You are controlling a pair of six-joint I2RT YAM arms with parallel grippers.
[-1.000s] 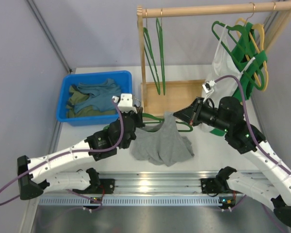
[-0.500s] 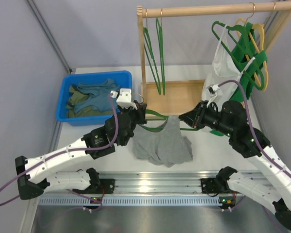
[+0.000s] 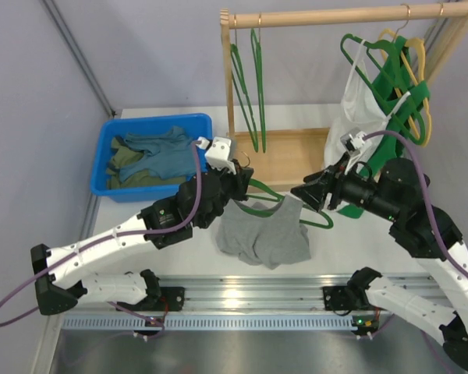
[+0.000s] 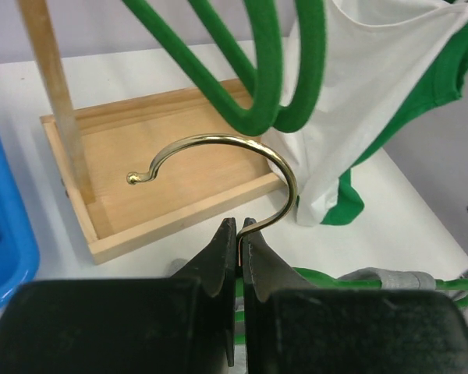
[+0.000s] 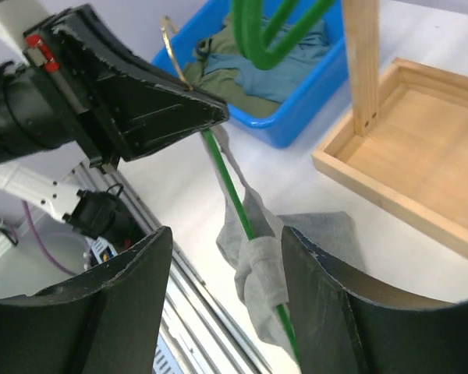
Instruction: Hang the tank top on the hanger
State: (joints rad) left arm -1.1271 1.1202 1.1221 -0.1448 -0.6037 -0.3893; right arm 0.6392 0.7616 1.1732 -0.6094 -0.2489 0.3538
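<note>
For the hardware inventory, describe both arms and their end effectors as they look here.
The left arm and right arm: white shells, black joints, a purple cable along each, a small white camera box at the wrist. The left end effector and right end effector: black, wedge-shaped fingers.

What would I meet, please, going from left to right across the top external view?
blue bin → left hand, shut on the hanger hook → right hand, open → white tank top on the rack. The grey tank top overlaps both hands, so I leave it out.
</note>
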